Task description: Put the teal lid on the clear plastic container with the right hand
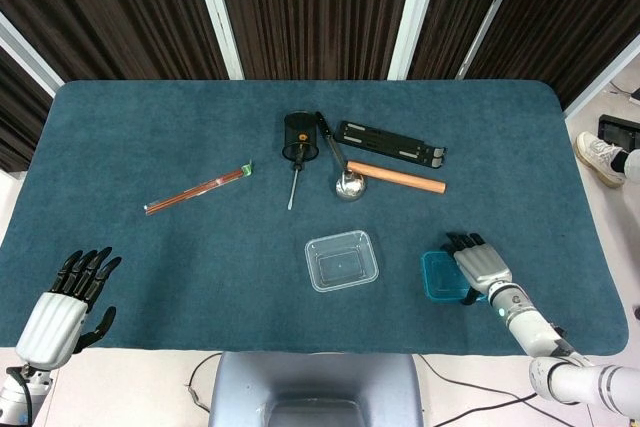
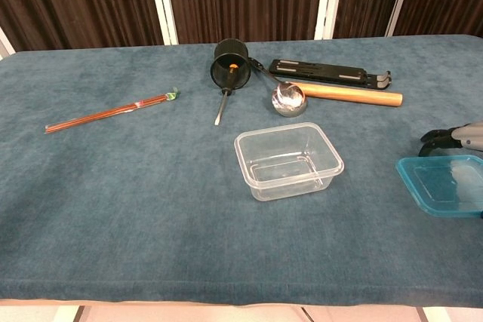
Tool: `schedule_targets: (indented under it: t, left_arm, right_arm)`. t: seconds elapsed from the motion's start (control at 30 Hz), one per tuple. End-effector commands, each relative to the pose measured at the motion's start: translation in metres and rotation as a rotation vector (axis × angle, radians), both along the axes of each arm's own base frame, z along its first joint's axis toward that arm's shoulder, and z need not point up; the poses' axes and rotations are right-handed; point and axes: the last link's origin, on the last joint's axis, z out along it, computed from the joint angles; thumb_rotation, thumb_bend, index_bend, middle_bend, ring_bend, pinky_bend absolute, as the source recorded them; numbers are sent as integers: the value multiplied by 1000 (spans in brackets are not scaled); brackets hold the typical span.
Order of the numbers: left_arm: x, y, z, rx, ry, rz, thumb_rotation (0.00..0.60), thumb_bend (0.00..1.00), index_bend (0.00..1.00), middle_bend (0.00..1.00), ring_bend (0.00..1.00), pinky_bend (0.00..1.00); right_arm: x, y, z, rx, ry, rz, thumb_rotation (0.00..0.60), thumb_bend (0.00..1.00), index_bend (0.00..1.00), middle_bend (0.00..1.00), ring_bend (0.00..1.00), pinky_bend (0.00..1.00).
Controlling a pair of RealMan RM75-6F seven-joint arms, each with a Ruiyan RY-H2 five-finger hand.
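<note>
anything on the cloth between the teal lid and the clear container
Nothing: only bare blue cloth separates the teal lid from the clear container, as the chest view shows and the head view confirms.
</note>
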Motion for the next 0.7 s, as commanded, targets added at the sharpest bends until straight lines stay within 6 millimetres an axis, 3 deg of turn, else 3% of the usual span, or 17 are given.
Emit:
schedule_targets:
  t: [0.03, 0.3, 0.7]
  left_arm:
    - [0, 0, 0, 0, -1, -1, 600, 442, 0, 0, 0, 16]
    - [0, 0, 0, 0, -3, -3, 600, 442, 0, 0, 0, 17]
    - [0, 0, 0, -1, -4, -3, 600, 443, 0, 0, 0, 16]
  right_arm:
    - [0, 0, -1, -5, 0, 6, 600, 187, 451, 64, 4, 40]
    - [0, -1, -2, -39, 5, 19, 600, 187, 625, 187, 113, 126]
    - [6, 0, 6, -102, -36, 62, 600, 206, 757, 292, 235, 216]
